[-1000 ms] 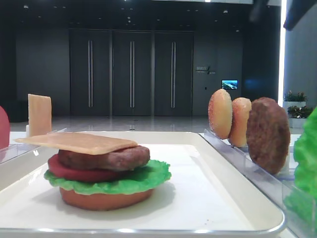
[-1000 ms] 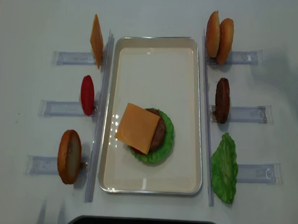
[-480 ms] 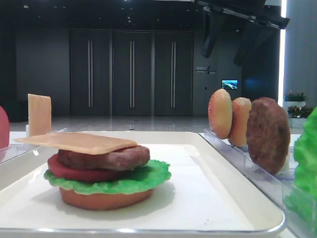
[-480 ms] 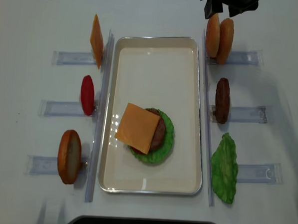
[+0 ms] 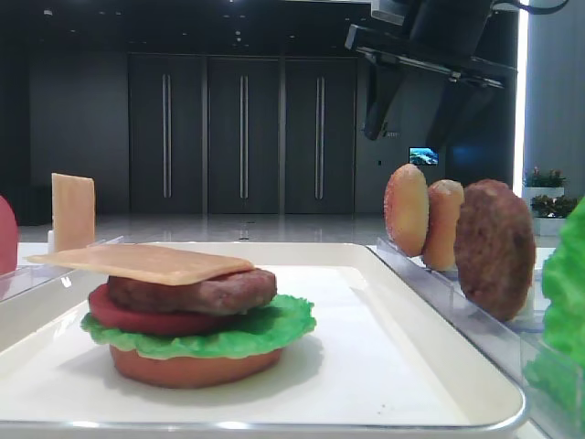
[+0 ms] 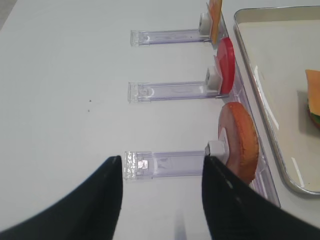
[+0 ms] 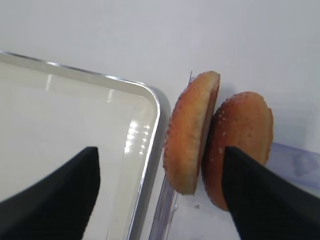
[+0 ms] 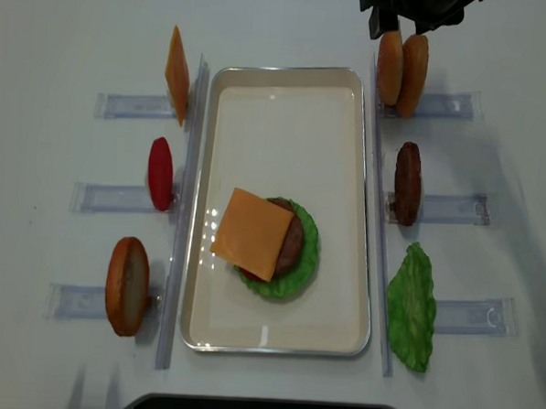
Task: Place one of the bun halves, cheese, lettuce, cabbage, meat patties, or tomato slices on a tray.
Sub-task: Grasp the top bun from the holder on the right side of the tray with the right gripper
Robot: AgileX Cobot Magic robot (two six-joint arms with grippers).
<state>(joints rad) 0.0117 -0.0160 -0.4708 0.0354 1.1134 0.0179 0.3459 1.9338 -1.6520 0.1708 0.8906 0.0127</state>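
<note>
- your tray [image 8: 346,217] lies in the middle of the table [image 8: 62,29]; a stack sits on its near half: cheese [image 8: 253,233] over a patty [image 8: 292,238], lettuce [image 8: 307,261] beneath.
- your right gripper [image 7: 160,195] hangs over the far right rack, fingers spread wide, holding nothing.
- the two bun halves [image 7: 192,132] stand on edge, touching, below that gap.
- your left gripper [image 6: 162,192] is spread and empty by the near left rack.
</note>
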